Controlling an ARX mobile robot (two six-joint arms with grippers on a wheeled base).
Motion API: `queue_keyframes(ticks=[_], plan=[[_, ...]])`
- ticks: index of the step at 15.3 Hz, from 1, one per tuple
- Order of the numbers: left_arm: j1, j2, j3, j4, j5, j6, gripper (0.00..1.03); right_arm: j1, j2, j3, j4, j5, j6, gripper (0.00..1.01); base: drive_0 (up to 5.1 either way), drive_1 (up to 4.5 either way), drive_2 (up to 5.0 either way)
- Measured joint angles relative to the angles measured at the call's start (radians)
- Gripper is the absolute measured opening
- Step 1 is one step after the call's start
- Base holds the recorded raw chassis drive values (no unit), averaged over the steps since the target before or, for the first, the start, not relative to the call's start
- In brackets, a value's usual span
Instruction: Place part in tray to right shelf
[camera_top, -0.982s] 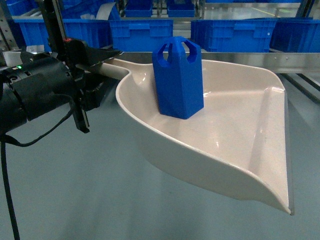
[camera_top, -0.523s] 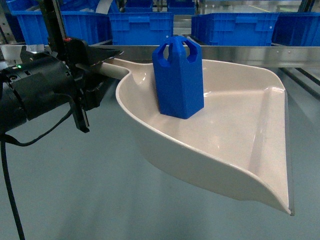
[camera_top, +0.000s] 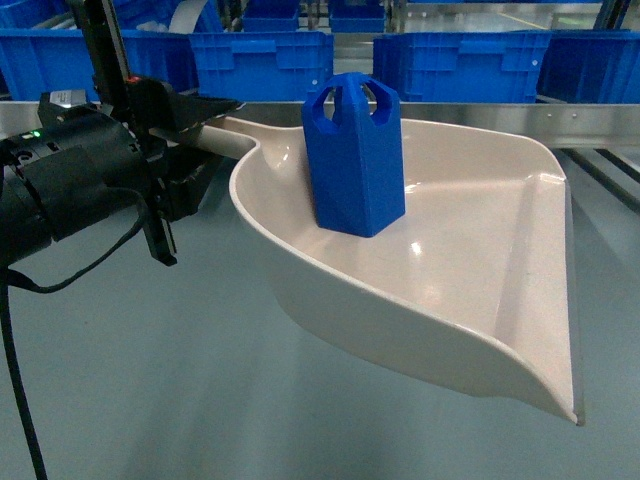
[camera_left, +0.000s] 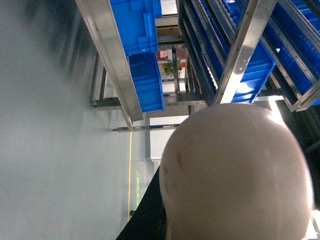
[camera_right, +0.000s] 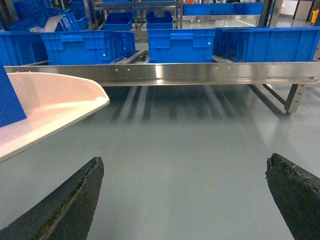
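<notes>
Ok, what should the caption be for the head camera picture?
Left gripper holds the tray still, blue part standing upright inside.

Left arm (camera_top: 70, 185): matte black, rounded cylindrical wrist housing; small green indicator light near its upper left; small red mark by the top; thin black cable looping beneath and trailing downward; left hand (camera_top: 195, 125): black, pointed tapering fingers; right hand (camera_right: 182, 197): two dark, rough-textured, wedge-shaped fingers (camera_right: 75, 200), scuffed along the edges.
</notes>
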Motion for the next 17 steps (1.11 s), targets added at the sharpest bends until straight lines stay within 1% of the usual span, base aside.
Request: queue_keyframes(ticks=[3, 17], plan=[[-0.008, 0.0, 0.0, 0.001, 0.006, 0.0, 0.15, 0.0, 0.0, 0.0, 0.0, 0.0, 0.0, 0.98, 0.3, 4.36, -3.8], [-0.002, 0.0, 0.002, -0.001, 0.0, 0.001, 0.15, 0.0, 0.0, 0.0, -0.001, 0.0, 0.0, 0.98, 0.1, 4.12, -4.0]])
